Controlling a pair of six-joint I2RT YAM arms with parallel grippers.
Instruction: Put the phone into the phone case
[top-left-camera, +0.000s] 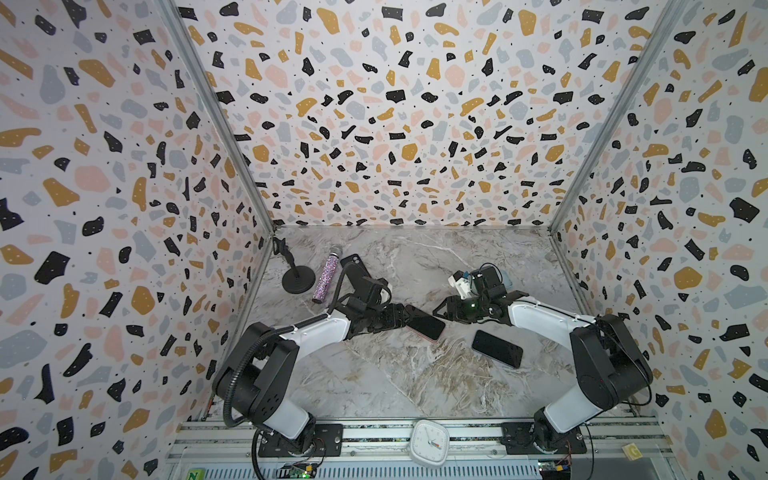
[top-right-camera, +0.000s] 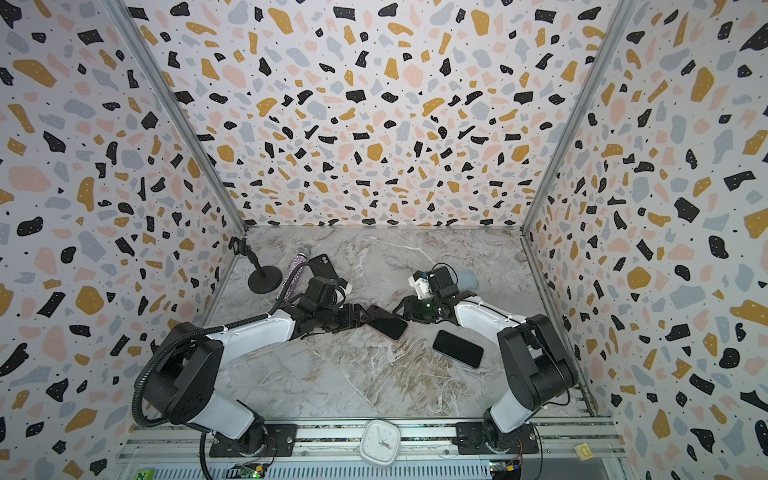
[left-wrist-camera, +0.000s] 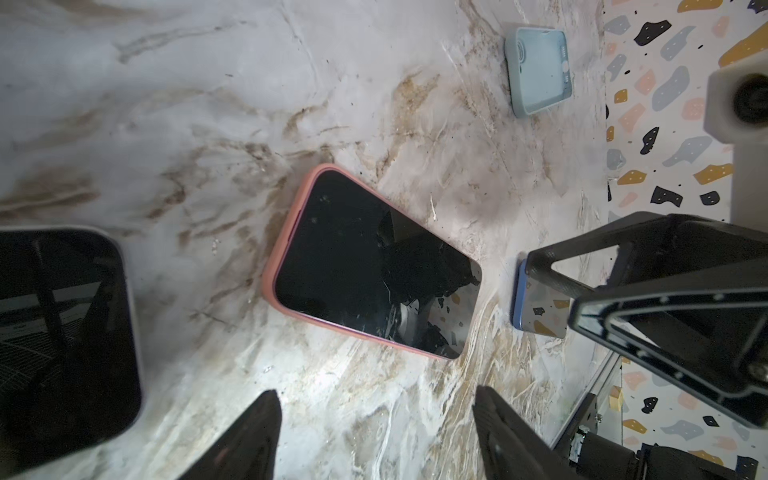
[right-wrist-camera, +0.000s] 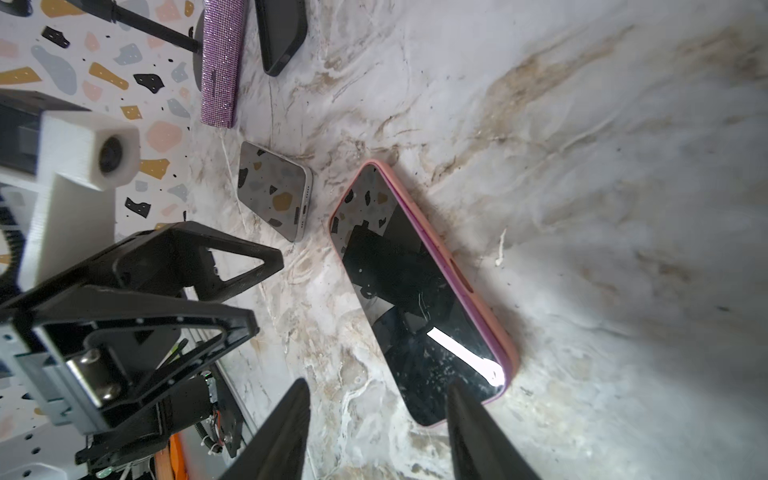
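A black-screened phone (top-left-camera: 424, 323) lies face up inside a pink phone case (left-wrist-camera: 286, 232) on the marble table, between my two grippers. The case's pink rim (right-wrist-camera: 469, 291) shows along the phone's long side and round its near corner. My left gripper (left-wrist-camera: 376, 399) hangs open just short of one end of the phone, with bare table between its fingers. My right gripper (right-wrist-camera: 378, 386) is open at the opposite end, and one fingertip (right-wrist-camera: 457, 399) overlaps the phone's corner. Whether it touches I cannot tell. In both top views the grippers (top-left-camera: 409, 320) (top-left-camera: 438, 311) stand apart on either side of the phone (top-right-camera: 388, 326).
A bare black phone (top-left-camera: 496, 348) lies near the right arm. A light blue case (left-wrist-camera: 538, 70) and a blue-edged phone (left-wrist-camera: 540, 307) lie by the right gripper. A silver phone (right-wrist-camera: 272, 189), a glitter microphone (top-left-camera: 327, 276), a black case (top-left-camera: 353, 262) and a stand (top-left-camera: 298, 279) sit far left.
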